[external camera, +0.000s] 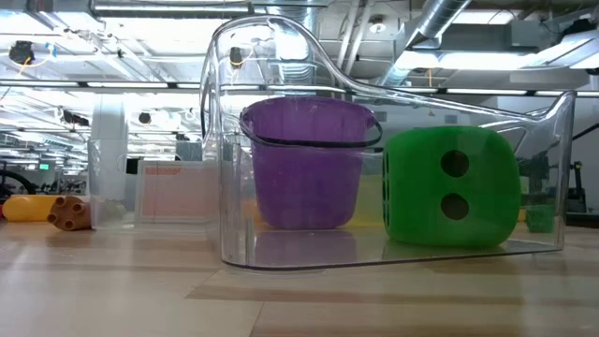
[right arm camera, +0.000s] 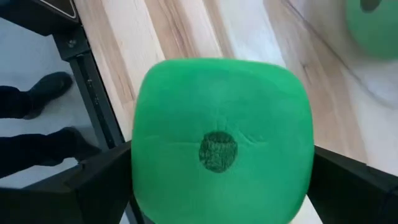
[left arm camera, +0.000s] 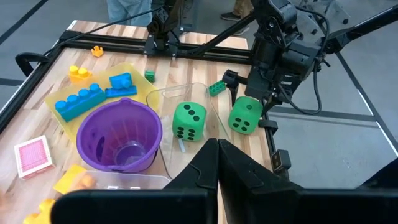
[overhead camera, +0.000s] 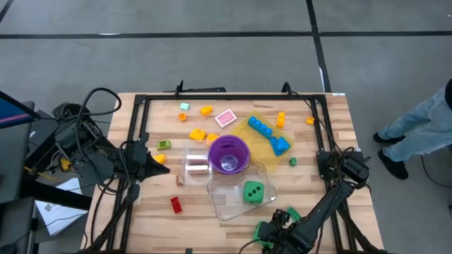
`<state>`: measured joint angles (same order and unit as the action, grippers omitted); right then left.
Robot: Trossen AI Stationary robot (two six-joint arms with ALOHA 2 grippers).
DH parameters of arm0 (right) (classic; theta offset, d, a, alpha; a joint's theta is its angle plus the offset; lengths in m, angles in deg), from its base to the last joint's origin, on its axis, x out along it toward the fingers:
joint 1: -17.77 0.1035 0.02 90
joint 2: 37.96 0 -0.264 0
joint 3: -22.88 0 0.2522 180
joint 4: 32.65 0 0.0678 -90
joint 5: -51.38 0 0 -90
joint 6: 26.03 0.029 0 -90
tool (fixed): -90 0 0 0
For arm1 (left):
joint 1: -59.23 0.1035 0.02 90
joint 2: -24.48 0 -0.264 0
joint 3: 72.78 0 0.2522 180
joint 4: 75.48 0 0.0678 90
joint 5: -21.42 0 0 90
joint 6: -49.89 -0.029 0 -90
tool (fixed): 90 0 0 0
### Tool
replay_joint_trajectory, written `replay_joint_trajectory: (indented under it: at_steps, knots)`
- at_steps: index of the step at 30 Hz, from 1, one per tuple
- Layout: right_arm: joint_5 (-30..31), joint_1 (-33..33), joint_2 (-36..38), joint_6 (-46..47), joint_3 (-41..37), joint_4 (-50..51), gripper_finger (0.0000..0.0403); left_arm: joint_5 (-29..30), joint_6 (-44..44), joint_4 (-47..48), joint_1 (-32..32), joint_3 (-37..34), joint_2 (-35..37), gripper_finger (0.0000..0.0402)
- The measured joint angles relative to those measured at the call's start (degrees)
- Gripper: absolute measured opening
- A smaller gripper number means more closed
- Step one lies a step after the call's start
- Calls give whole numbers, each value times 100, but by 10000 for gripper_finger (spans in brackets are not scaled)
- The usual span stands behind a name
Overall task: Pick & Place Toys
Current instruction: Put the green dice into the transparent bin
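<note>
Between right gripper (right arm camera: 221,180) jaws, one green die (right arm camera: 221,137); another (overhead camera: 253,191) in tub (overhead camera: 226,204).

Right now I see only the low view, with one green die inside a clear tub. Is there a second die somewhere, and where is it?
Observer: Yes. A second green die sits between the fingers of the right gripper, at the table's near edge, outside the clear tub.
Operator: Is the left arm close to the tub?
Observer: No. The left gripper is shut with nothing in it and waits at the table's left side, apart from the tub.
Operator: Are there loose toys near the tub?
Observer: A red brick lies on the wood to the tub's left.
</note>
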<state>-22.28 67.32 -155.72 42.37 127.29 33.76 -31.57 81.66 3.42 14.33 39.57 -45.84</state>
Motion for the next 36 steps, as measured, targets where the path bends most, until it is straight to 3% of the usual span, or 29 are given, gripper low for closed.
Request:
replay_joint_trajectory:
  at_steps: [6, 13, 17, 24, 30, 32, 36]
  knots:
    - [19, -130, 0, -577, 0, -78, 400, -24, 11, 0, 0, 0, 0, 0]
    - [8, -139, 2, -525, 0, -85, 398, -35, 15, -2, 0, 0, 0, 0]
    - [-210, -170, 17, -293, 0, -85, 379, -142, 13, -2, 1, 0, 0, 0]
    - [-688, -252, 40, 317, 15, -54, 312, -146, 13, -2, 1, 0, 0, 0]
    - [-991, -295, 278, 973, -9, 50, 308, -148, 15, -4, -7, 0, 0, 0]
    - [-902, -313, 475, 1182, 48, 41, 306, -148, 15, -6, -7, 0, 0, 0]
    - [-171, -366, 914, 1680, 247, 3, 306, -298, 15, -2, -7, 0, 0, 0]
